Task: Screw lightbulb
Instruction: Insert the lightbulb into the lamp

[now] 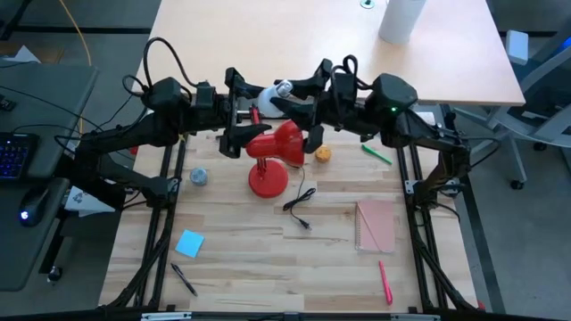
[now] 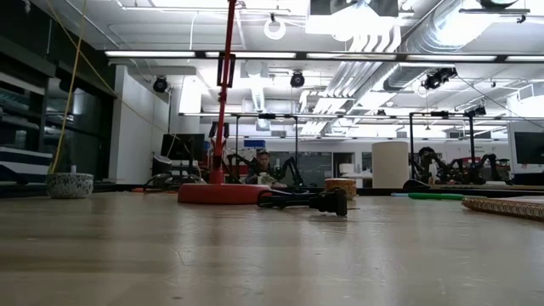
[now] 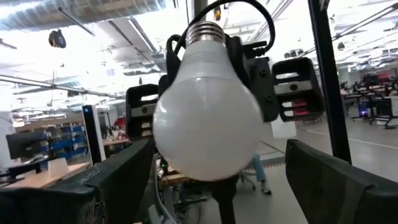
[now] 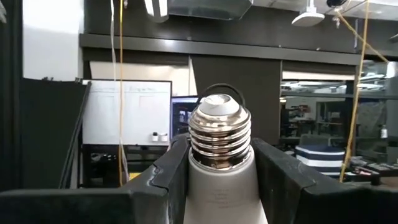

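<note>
The white lightbulb (image 1: 278, 89) hangs in the air above the red lamp's shade (image 1: 284, 143), held by my right gripper (image 4: 221, 149), which reaches in from the table's right. In the left wrist view its round globe (image 3: 208, 118) faces the camera and its metal screw base (image 3: 205, 30) points up and away. My left gripper (image 3: 219, 149) comes in from the table's left and is open, one finger on each side of the globe and apart from it. The lamp stands on its round base (image 1: 268, 181), which the low view also shows (image 2: 223, 194). My right gripper pinches the bulb's white neck (image 4: 221, 186), just below the metal thread (image 4: 221, 134), between its two fingers. It comes roughly level from the table's right. The bulb is lifted clear of the lamp and table, and its screw base sticks out beyond the fingertips.
The lamp's black cord and plug (image 1: 299, 209) lie in front of its base. Nearby are a yellow-orange round object (image 1: 322, 153), a green pen (image 1: 376, 154), a notebook (image 1: 376, 225), a red pen (image 1: 385, 281), a blue note (image 1: 189, 242), a black pen (image 1: 185, 278) and a grey lump (image 1: 198, 176).
</note>
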Motion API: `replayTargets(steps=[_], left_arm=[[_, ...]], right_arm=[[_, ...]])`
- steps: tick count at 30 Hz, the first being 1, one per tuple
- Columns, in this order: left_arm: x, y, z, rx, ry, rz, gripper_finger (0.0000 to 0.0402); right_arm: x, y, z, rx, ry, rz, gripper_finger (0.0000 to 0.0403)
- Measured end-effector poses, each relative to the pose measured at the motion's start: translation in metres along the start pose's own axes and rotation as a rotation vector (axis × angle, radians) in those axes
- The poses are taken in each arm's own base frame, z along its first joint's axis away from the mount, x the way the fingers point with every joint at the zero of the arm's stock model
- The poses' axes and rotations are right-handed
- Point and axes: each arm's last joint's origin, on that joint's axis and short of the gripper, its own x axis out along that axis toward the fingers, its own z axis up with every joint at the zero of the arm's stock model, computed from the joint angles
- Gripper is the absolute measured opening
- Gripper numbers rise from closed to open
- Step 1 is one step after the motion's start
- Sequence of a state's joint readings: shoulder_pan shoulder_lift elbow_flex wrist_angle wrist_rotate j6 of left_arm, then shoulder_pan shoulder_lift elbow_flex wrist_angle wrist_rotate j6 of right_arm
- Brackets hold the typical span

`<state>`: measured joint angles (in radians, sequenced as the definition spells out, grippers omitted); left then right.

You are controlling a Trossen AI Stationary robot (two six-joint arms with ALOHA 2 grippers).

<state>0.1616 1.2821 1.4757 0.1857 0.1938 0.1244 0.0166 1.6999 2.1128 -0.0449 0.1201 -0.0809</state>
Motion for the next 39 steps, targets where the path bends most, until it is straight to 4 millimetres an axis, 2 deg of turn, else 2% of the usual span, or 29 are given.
replayTargets(steps=[11, 29, 39], left_arm=[[0.0, 0.0, -0.001, 0.0, 0.002, -0.006, 0.034], [0.001, -0.005, 0.0, 0.018, 0.001, -0.027, 0.034], [0.001, -0.005, -0.002, -0.075, 0.014, -0.027, 0.034]], right_arm=[[0.013, 0.004, -0.016, 0.055, -0.002, 0.045, 0.0142], [0.014, 0.003, -0.016, 0.04, -0.024, 0.04, 0.0142], [0.014, 0.003, -0.017, 0.036, -0.012, 0.041, 0.0142]])
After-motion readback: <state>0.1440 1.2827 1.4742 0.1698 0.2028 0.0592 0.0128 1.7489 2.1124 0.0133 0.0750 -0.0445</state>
